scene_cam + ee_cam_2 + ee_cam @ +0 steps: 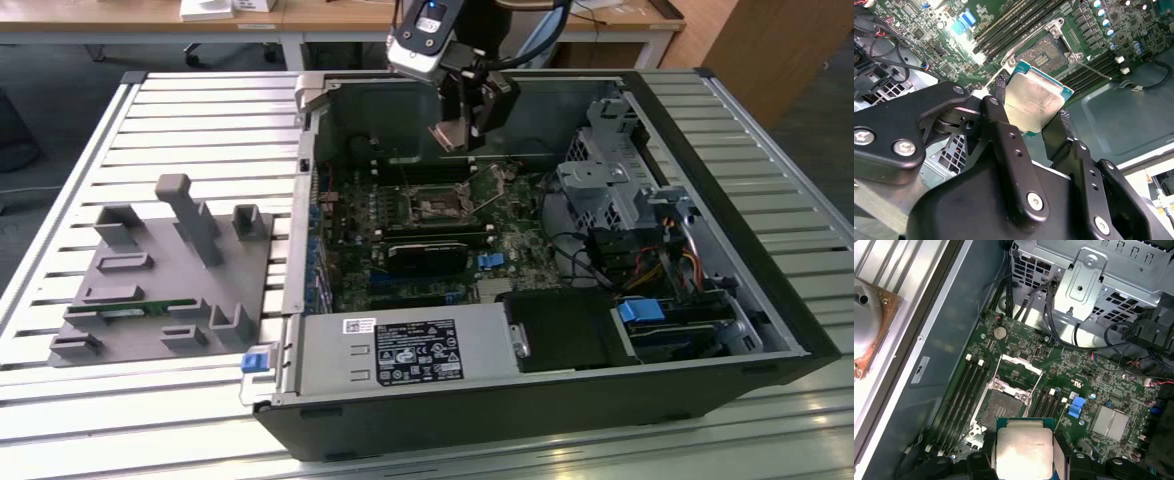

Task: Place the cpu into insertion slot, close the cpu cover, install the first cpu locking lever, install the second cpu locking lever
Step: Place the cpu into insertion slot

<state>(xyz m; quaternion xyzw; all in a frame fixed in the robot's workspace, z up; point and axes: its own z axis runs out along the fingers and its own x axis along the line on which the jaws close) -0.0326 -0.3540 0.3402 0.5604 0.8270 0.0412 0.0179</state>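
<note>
— Clamping anything, those fingers [1006, 135]?

— Yes. The gripper [1031, 105] is clenched on the cpu [1036, 97], one finger against each of two opposite edges. The dull metal face is turned toward both wrist cameras.

— Where is the chip, then?

— In the air over the green motherboard [1094, 385], apart from the insertion slot [1004, 407]. The slot lies bare, and the cpu cover [1022, 363] stands tilted up at one edge of it.

— Anything hidden?

— The chip's underside. One of its edges is cut off in the first wrist view, and the fingers' pads sit behind its rim.

— Any writing?

— Faint print on the chip's face, too small to tell. Nearer in the exterior view, there is a white label [414, 350] on the power supply inside the black case [534, 415].
</note>
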